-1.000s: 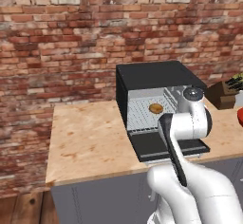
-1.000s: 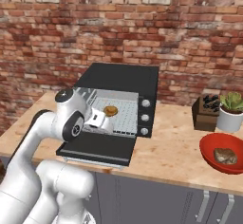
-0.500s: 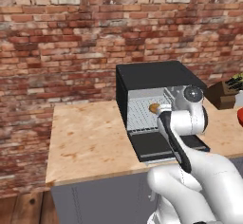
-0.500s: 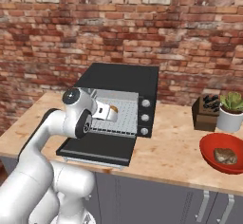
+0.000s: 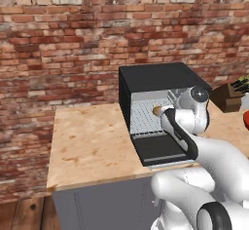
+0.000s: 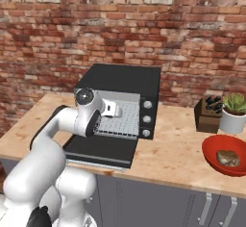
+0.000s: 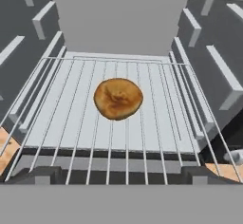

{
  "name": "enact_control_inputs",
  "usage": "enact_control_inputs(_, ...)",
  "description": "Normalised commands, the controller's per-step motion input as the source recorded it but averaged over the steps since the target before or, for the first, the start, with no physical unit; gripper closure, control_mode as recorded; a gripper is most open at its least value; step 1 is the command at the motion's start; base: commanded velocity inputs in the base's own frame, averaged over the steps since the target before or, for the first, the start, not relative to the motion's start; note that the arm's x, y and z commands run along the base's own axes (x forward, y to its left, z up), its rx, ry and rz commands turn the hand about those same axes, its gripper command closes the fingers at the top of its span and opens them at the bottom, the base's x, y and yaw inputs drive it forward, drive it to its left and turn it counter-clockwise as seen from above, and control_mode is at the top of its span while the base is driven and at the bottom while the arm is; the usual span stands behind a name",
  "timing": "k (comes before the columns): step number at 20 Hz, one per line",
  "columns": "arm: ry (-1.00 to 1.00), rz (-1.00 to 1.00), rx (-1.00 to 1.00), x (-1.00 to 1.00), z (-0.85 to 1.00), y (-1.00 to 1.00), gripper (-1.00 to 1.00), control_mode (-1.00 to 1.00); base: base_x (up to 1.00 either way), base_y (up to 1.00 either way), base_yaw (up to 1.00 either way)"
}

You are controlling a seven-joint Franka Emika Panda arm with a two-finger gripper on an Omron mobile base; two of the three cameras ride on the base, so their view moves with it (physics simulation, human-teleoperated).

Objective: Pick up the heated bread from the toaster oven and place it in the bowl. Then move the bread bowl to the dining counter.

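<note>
1. Claw (image 7: 121, 174) has pushed up to the oven (image 5: 160, 78) mouth since a second ago — jaws spread wide.
2. Bread (image 7: 118, 98) sits dead ahead on the rack (image 7: 156, 123), ungrasped.
3. Bowl (image 6: 226, 155) waits — pickup next.

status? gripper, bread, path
Gripper open, empty, at toaster oven mouth. Heated bread on the wire rack, ungrasped. Door down; no obstruction seen between fingertips and bread.
</note>
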Motion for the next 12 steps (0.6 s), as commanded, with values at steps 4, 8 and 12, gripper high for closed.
enact_control_inputs(4, 0.06, 0.00, 0.00, 0.35, -0.18, 0.20, -1.00, -1.00, 0.00, 0.00, 0.00)
enact_control_inputs(8, 0.02, 0.00, 0.00, 0.41, -0.31, 0.02, -1.00, -1.00, 0.00, 0.00, 0.00)
enact_control_inputs(12, 0.00, 0.00, 0.00, 0.42, -0.29, 0.01, -1.00, -1.00, 0.00, 0.00, 0.00)
